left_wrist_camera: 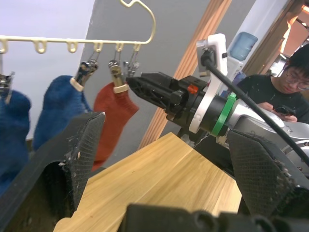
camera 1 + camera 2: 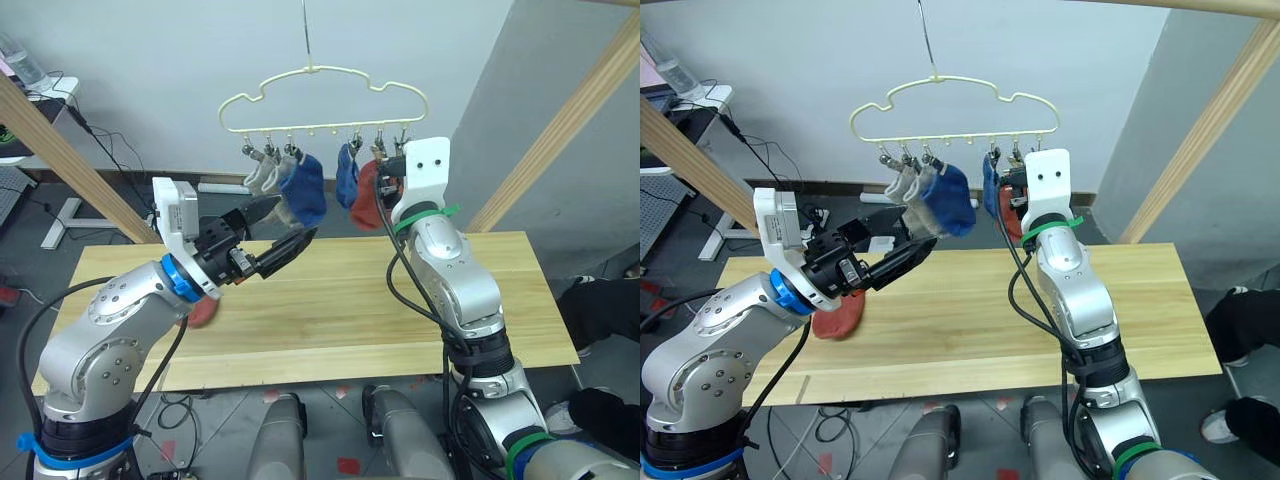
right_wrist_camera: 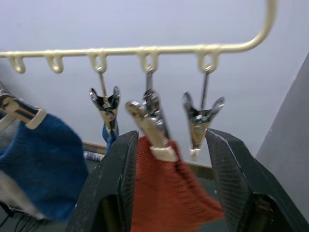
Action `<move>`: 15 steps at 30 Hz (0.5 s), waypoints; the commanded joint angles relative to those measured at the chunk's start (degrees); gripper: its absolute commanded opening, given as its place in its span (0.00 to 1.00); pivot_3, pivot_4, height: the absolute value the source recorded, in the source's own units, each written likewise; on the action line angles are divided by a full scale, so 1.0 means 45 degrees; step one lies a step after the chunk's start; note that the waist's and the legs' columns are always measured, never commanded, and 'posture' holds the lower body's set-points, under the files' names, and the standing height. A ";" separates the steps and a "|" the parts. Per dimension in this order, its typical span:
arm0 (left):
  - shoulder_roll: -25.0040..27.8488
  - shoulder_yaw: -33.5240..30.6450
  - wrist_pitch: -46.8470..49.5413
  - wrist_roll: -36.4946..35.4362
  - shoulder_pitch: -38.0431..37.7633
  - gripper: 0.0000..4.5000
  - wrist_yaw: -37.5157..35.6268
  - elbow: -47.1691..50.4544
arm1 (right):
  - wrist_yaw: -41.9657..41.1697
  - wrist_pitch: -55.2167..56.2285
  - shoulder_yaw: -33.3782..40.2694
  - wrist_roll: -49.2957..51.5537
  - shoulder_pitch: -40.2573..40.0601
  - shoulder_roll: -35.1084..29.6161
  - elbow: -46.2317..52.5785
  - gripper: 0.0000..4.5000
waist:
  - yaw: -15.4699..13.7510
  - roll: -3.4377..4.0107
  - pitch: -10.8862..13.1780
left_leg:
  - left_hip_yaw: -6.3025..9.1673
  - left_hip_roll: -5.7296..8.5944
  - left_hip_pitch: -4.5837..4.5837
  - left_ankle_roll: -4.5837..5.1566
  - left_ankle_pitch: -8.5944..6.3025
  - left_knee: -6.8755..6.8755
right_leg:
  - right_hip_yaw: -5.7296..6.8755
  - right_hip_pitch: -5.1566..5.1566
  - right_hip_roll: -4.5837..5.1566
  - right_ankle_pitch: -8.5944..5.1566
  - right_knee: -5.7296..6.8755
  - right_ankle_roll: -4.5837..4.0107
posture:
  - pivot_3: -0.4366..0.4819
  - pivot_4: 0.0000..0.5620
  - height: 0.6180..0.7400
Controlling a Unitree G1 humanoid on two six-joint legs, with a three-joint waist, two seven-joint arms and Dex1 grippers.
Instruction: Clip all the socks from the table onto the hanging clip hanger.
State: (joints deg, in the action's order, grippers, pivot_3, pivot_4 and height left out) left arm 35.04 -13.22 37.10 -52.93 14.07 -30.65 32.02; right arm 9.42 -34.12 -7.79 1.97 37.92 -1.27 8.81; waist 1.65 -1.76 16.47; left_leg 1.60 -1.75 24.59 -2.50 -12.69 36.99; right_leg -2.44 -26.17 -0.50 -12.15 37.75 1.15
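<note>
5 socks are seen clipped on the clip hanger (image 2: 320,95); 1 rust-red sock (image 2: 837,318) lies on the table (image 2: 330,320). The right gripper (image 3: 166,188) is held part open around the hung red sock (image 3: 166,193); the left gripper (image 2: 280,235) is open and empty. Fetching the last sock is judged next.

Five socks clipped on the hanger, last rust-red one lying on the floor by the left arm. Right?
Not quite. The last rust-red sock lies on the table, next to the left arm, not on the floor; the right eye view shows it. The rest stands: five socks hang from the clip hanger.

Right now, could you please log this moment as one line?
hanger: five socks clipped | table: one red sock | left gripper: open | right gripper: part open by clipped red sock
</note>
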 commanded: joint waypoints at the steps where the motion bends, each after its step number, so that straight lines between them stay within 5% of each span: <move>1: -0.0004 -0.0048 -0.0203 -0.0027 0.0013 1.00 -0.0042 0.0468 | 0.0448 0.0358 0.0408 -0.0528 0.0391 0.0233 0.0040 0.51 | -0.0003 0.0000 0.0000 | -0.0001 0.0002 0.0002 0.0000 0.0000 0.0001 | 0.0000 0.0000 0.0002 0.0000 0.0000 0.0000 | 0.54 0.46 1.00; 15: -0.0204 0.0188 -0.0297 0.0202 -0.0100 1.00 0.0025 0.0618 | 0.0528 0.0841 0.0850 -0.1170 0.0576 0.0638 -0.0310 0.51 | -0.0003 0.0000 -0.0001 | 0.0002 0.0004 0.0001 0.0000 0.0001 0.0004 | 0.0003 0.0000 0.0007 0.0002 0.0009 -0.0002 | 0.54 0.46 1.00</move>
State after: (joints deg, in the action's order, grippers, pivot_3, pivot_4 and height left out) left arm 34.12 -12.52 36.95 -52.33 13.80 -30.58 32.18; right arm 11.61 -31.67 -4.30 -2.31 39.86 1.25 6.25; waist 1.64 -1.76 16.47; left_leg 1.61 -1.73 24.60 -2.50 -12.69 37.01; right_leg -2.42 -26.17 -0.47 -12.15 37.79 1.14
